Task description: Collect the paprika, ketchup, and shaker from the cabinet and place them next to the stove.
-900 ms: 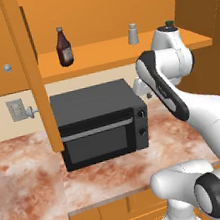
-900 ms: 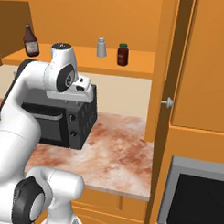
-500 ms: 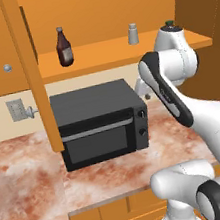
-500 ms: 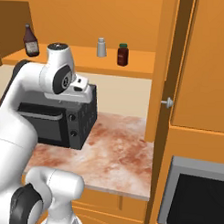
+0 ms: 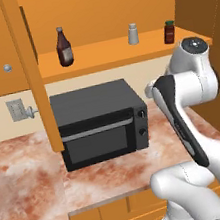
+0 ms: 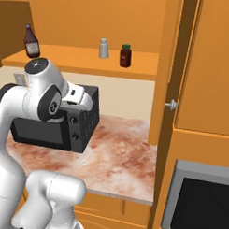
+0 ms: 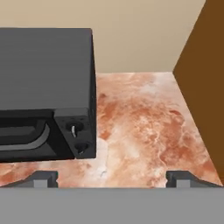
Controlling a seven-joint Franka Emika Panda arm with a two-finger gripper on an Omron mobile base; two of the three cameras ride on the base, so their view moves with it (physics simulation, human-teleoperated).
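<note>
While gripper [image 7: 112, 179] gapes empty, ketchup [image 5: 63, 47] stands upright, neck up.

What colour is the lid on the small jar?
Green, on the paprika jar; clearest in the right base view.

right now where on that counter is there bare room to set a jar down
The marble counter is bare between the microwave and the open cabinet door on the right; the hand view shows the same patch ahead of the open claw. A second bare stretch lies left of the microwave, below the wall outlet. The microwave crowds the middle.
</note>
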